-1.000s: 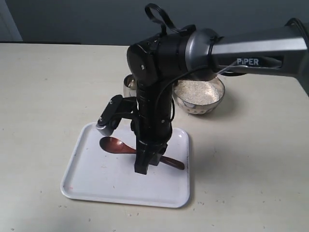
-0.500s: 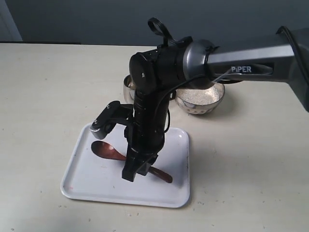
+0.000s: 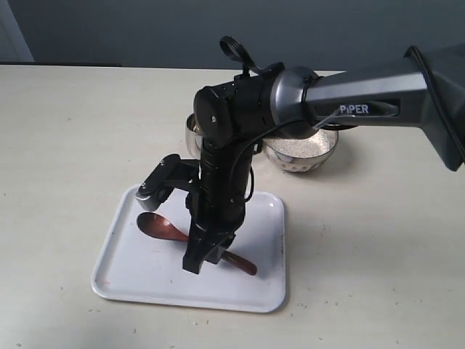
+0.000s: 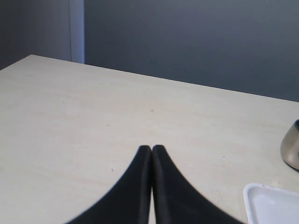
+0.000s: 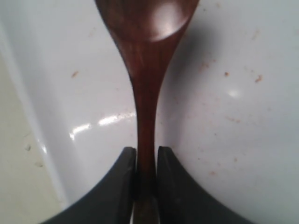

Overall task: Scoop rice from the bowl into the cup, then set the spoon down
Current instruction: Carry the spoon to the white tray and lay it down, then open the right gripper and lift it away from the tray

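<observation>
The dark reddish-brown spoon (image 3: 161, 227) lies low over the white tray (image 3: 123, 280), its oval bowl empty. My right gripper (image 3: 200, 260) points down and is shut on the spoon's handle. In the right wrist view the gripper (image 5: 146, 151) has a finger pressed against each side of the spoon (image 5: 145, 70). The steel bowl (image 3: 304, 166) holds rice (image 3: 299, 144) behind the tray. The cup (image 3: 192, 132) peeks out behind the arm; its contents are hidden. My left gripper (image 4: 152, 148) is shut and empty over bare table, with the cup (image 4: 291, 148) off to one side.
The right arm crosses over the bowl and the cup from the right. A few stray grains (image 3: 325, 303) lie on the table beside the tray. A tray corner (image 4: 271, 205) shows in the left wrist view. A dark wall lies beyond the table's far edge.
My right gripper has shifted left and toward the tray's front with the spoon, carrying it lower over the tray. Over the last half second it has barely moved.
</observation>
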